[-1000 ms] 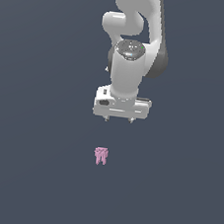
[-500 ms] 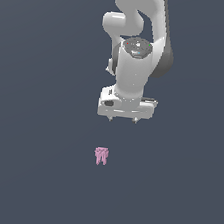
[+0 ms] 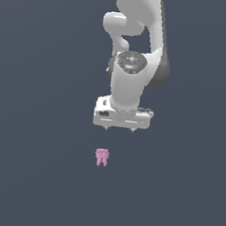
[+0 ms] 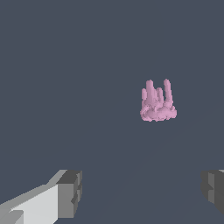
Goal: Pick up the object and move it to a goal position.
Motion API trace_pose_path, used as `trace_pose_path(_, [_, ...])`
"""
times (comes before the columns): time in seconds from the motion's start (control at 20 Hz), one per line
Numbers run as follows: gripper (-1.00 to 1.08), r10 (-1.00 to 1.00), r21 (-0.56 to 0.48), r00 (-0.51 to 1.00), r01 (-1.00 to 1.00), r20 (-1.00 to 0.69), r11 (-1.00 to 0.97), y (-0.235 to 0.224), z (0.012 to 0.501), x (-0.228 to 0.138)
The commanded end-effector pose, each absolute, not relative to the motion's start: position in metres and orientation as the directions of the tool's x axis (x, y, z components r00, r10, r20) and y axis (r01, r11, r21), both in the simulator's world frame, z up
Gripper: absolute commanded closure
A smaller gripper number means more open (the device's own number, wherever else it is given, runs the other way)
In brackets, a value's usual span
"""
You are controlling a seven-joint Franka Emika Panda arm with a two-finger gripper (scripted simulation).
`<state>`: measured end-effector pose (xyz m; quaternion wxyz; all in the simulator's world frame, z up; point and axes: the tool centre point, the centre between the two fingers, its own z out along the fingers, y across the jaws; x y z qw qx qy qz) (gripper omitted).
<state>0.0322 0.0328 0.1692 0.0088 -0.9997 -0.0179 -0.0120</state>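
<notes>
The object (image 3: 102, 157) is a tiny pink lumpy item with a rounded knobbly end and several short prongs. It lies on the dark grey floor, a little below my gripper in the exterior view. It also shows in the wrist view (image 4: 157, 103), apart from the fingers. My gripper (image 3: 119, 129) hangs above the floor, pointing down, with only its fingertips showing under the white hand. In the wrist view my gripper (image 4: 142, 192) is open wide and empty, one grey fingertip (image 4: 70, 193) at each side.
The white arm (image 3: 136, 42) rises behind the hand in the exterior view. The plain dark grey floor (image 3: 27, 174) fills all the rest.
The arm has reached forward and the hand has come down closer to the pink object. The object has not moved.
</notes>
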Motion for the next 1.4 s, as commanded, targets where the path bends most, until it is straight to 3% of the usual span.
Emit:
trace_pose_path(0.0, [-0.92,0.027,-0.016,0.999,0.027,0.021,-0.999,0.026,0.160,0.043])
trace_pose_path(0.6, [-0.92,-0.016,-0.005,1.000,-0.016,0.005,-1.000,-0.011,0.107,0.092])
trace_pose_path(1.35, [-0.92,-0.028,0.000,1.000,-0.028,-0.001,-1.000,-0.024,0.085,0.103])
